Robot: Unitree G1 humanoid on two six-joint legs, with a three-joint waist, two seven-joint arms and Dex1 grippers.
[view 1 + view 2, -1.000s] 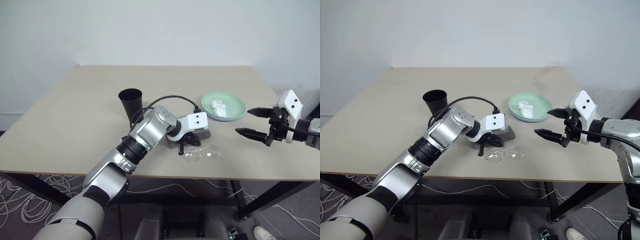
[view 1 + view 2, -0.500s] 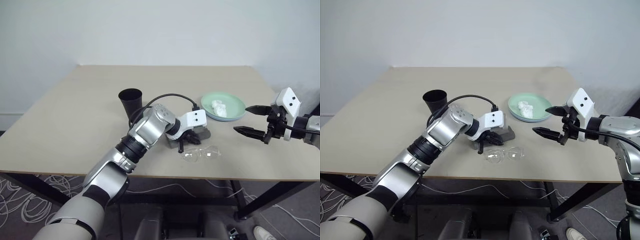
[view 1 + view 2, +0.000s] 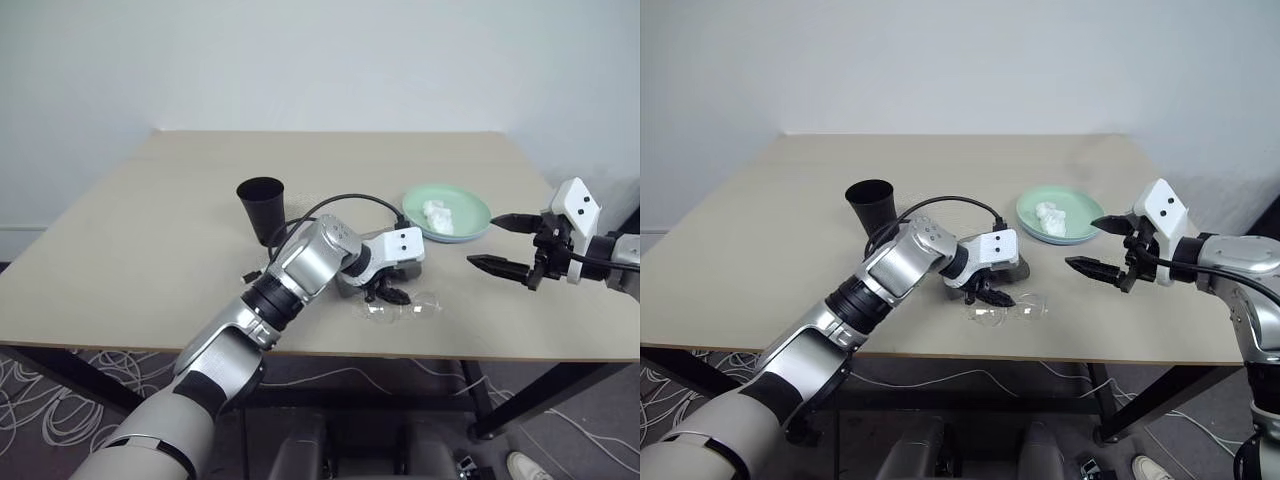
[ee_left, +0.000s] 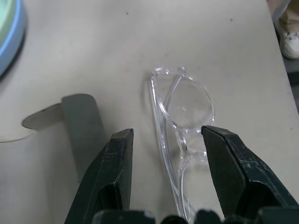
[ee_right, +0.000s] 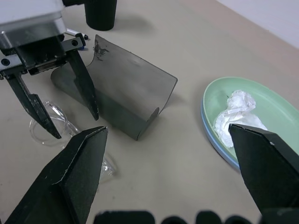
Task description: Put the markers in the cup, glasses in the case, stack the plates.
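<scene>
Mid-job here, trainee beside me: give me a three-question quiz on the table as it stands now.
1. True or false: the left gripper has its fingers apart over the glasses.
2. What lies on the mint green plate? A) crumpled white tissue B) a marker C) nothing
3. Fill in: the right gripper is open and holds ____.

Key: 1 true; 2 A, the tissue; 3 nothing.

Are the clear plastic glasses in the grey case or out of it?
Out: the clear plastic glasses lie on the table, beside the grey case.
</scene>
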